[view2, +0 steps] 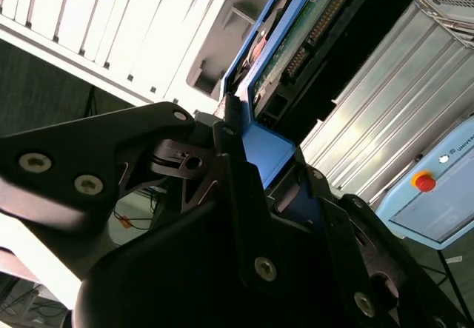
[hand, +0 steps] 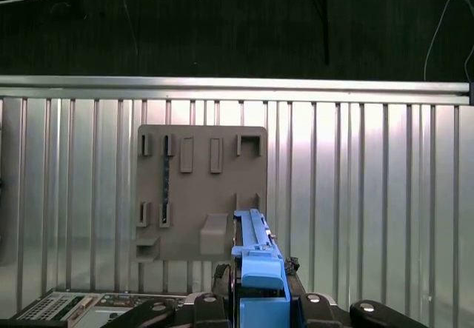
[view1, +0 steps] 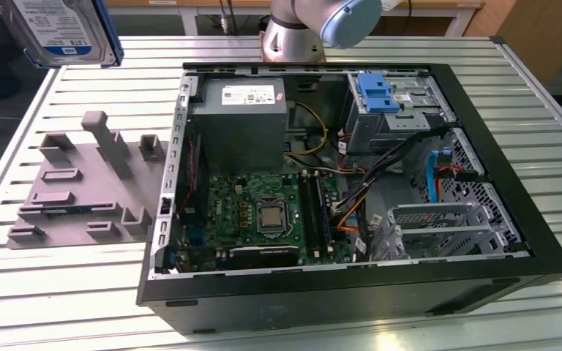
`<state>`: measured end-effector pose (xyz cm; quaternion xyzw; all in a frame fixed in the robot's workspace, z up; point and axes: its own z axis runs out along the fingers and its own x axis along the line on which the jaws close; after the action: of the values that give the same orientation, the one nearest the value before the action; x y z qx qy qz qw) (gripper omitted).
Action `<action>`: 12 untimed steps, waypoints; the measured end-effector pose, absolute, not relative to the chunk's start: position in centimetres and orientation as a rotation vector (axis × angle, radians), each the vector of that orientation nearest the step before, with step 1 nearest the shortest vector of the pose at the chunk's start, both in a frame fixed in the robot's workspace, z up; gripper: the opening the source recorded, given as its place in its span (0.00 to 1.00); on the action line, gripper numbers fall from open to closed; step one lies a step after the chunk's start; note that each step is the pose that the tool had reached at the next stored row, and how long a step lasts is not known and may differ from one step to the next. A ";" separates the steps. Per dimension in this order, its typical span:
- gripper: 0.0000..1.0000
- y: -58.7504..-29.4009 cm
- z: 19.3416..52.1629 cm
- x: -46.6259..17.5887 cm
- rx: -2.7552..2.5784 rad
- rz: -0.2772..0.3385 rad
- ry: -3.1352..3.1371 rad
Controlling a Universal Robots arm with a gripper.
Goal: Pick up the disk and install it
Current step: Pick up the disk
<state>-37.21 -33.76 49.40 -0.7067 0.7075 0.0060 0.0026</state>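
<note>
The disk (view1: 61,29) is a silver-grey drive with a white-and-blue label and blue side rails, hanging in the air at the exterior view's far left, above the table. In both wrist views my gripper (hand: 261,298) is shut on it. Its black fingers (view2: 222,165) clamp the blue rail (hand: 255,258), and the drive's green circuit board (view2: 311,32) faces the second wrist camera. Below the held disk lies the grey holder plate (hand: 200,187). The open computer case (view1: 515,241) lies to the exterior view's right of the disk.
The grey holder plate (view1: 85,183) with upright pegs sits beside the case on the slatted metal table (view1: 66,292). Inside the case are a grey power supply box (view1: 237,121), a green motherboard (view1: 261,212), loose cables and a blue bracket (view1: 374,91) on the drive cage. The arm's base (view1: 310,29) stands behind the case.
</note>
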 end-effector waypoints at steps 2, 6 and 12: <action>0.36 -33.8 49.4 -36.9 -2.217 0.019 2.219; 0.36 -33.8 49.4 -36.4 -2.217 0.019 2.219; 0.36 -33.8 49.4 -35.6 -2.217 0.019 2.219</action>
<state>-35.60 -33.76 49.40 -0.7067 0.7075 0.0060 0.0026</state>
